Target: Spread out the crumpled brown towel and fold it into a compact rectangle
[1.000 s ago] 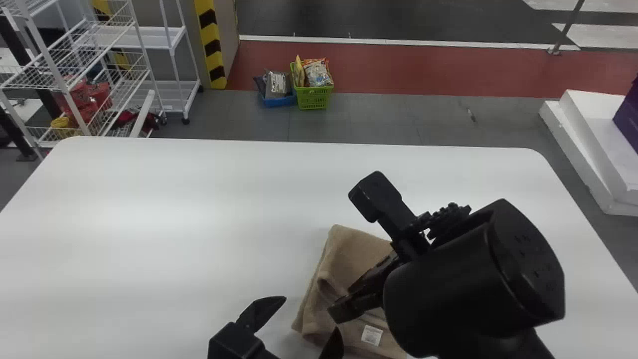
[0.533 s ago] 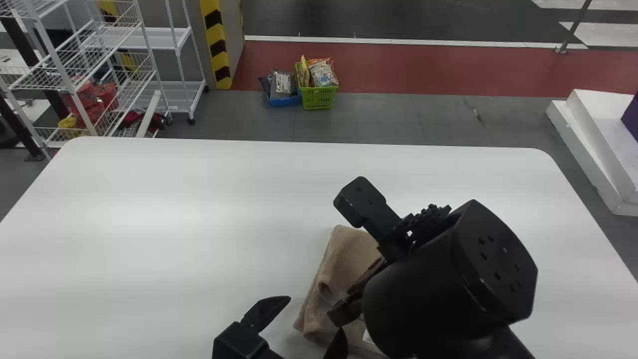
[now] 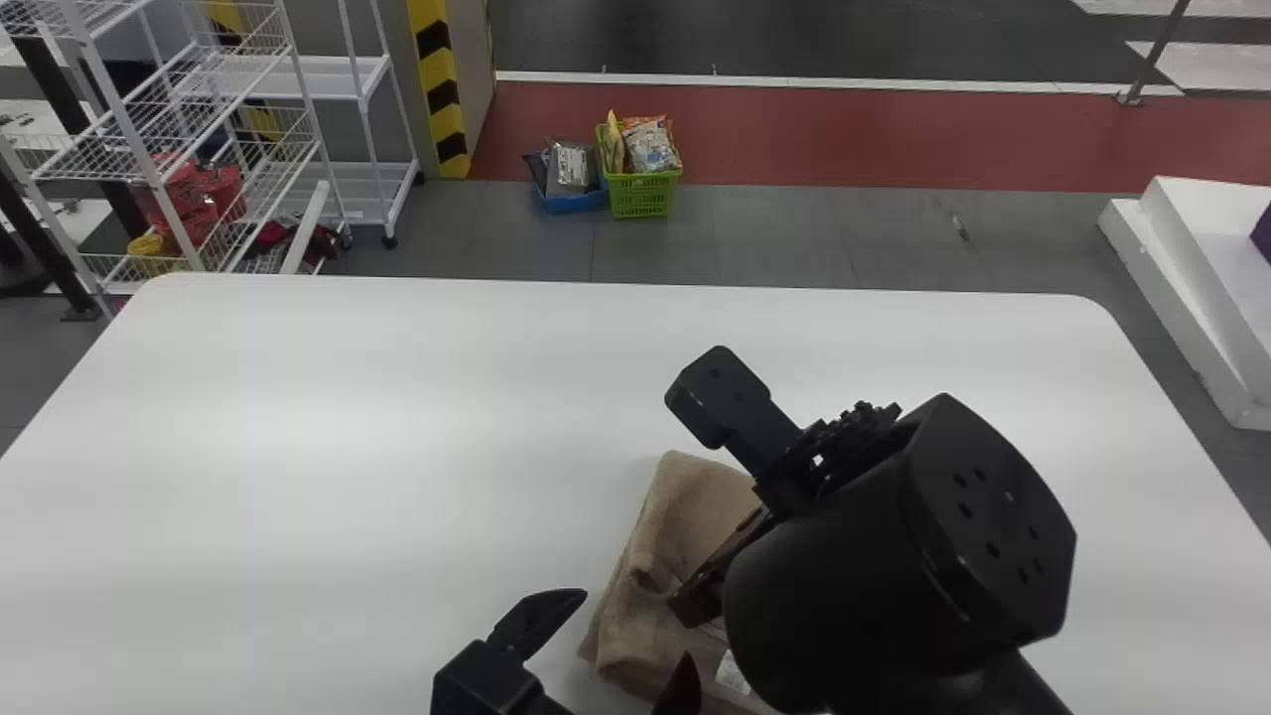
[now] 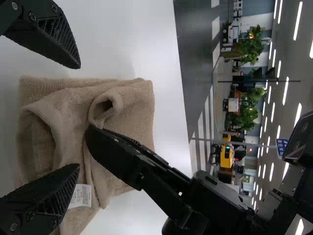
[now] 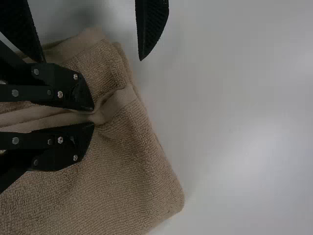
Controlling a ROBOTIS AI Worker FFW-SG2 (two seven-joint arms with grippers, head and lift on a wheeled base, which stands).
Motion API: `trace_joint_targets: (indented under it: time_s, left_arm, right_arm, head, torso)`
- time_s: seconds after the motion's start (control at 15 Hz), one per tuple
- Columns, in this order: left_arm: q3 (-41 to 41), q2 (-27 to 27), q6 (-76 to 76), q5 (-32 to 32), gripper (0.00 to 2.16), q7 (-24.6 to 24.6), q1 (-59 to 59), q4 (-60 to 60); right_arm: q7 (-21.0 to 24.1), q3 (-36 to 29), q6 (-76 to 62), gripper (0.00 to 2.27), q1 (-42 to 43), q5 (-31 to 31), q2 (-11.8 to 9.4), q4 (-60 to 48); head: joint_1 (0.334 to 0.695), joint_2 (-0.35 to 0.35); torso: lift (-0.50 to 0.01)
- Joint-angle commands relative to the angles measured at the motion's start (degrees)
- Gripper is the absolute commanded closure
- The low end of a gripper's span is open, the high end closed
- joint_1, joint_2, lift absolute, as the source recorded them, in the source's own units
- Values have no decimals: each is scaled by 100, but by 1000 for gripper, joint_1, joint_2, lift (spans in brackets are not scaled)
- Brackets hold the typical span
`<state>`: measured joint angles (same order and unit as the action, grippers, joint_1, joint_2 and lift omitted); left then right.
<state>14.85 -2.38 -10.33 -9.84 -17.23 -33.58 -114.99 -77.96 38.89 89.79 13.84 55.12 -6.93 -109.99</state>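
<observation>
- Nearest in the head view, the left gripper [image 3: 635,624] stands wide beside the towel [image 3: 621,641], its tips well apart, nothing between them.
- The right gripper [image 3: 695,596] is over the towel; the right wrist view shows its tips drawn narrow on a ridge of the cloth.
- The towel lies in uneven layers on the white table [image 3: 348,447], right of centre. The left wrist view adds two open, rolled loops of cloth and a printed white tag [image 4: 80,196].
- Past the table, the head view gives wire shelving [image 3: 169,119] on the left and a green basket [image 3: 642,194] of packets on the floor.
- Farthest, the left wrist view takes in leafy plants [image 4: 248,115] and ceiling lights [image 4: 297,20].
</observation>
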Motion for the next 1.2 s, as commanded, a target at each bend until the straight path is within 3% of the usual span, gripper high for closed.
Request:
trace_joint_targets:
  time_s: [0.0, 0.73, 1.13]
  left_arm:
    - [1, 0, 0, -1, 100, 0, 0, -14]
    - [36, 9, -35, -62, 100, 18, 35, 109]
    - [36, 9, -35, -71, 100, 18, 44, 117]
  right_arm:
    - [-36, -83, 30, 1268, -31, -63, -10, -145]
    - [-36, -312, 30, 1268, -356, -63, -379, -1253]
    - [-36, -329, 30, 1268, -550, -89, -432, -1657]
  head:
    - [695, -11]
    - [695, -33]
    - [695, -34]
  torso:
    - [-127]
    - [-127]
    - [-127]
